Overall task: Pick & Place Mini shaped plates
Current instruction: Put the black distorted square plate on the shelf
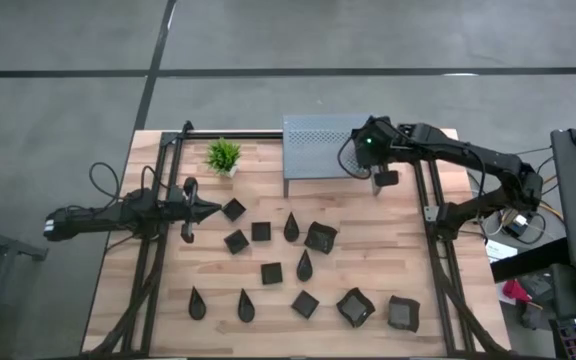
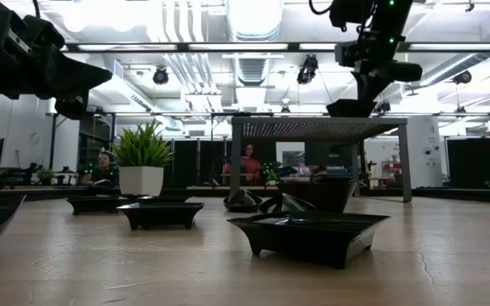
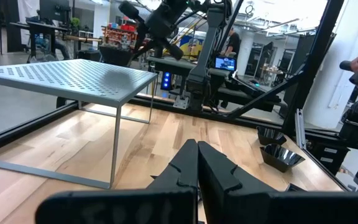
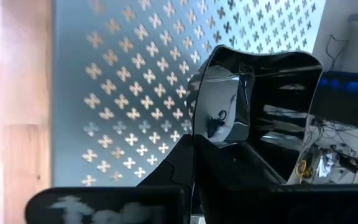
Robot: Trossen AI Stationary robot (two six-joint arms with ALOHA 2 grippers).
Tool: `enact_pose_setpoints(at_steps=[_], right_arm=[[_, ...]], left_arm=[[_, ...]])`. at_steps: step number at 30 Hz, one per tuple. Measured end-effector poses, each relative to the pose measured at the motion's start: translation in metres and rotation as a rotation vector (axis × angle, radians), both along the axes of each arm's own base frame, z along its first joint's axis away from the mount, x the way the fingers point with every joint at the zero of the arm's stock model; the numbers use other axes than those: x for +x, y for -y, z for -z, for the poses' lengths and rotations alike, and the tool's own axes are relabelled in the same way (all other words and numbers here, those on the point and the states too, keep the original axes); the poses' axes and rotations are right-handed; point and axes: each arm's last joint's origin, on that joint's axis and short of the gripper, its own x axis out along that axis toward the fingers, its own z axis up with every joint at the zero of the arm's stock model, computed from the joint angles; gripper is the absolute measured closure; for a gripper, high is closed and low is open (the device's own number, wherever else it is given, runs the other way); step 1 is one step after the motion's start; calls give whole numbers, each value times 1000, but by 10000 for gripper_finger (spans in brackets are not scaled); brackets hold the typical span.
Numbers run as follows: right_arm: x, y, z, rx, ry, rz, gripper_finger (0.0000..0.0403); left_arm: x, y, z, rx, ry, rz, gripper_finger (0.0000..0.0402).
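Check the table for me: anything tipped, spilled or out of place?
Nothing stands out. The black plates sit flat and apart on the table. The right gripper holds one square plate above the grey shelf.

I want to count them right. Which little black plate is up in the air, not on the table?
The square plate pinched in the right gripper, held above the grey shelf edge. All the other plates sit flat on the table.

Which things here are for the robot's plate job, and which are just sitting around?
For the job:
- small black plates spread on the table
- one black plate held in the right tool, by the edge of the grey shelf

Just sitting around:
- green potted plant
- left tool, shut and empty
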Motion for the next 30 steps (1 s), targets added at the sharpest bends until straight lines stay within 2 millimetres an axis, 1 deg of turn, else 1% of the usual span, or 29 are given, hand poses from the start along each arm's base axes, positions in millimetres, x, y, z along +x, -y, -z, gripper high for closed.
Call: enact_pose_setpoints(at_steps=[6,16,25,30], right_arm=[[-5,7,3,2,-19,13,394],[-3,8,13,-7,-8,9,394],[-2,9,12,-23,-10,18,394],[-2,9,12,-21,-7,23,375]], left_arm=[[0,0,0,0,0,-1,396],[0,0,0,0,0,0,396],[0,0,0,0,0,0,396],[0,0,0,0,0,0,396]])
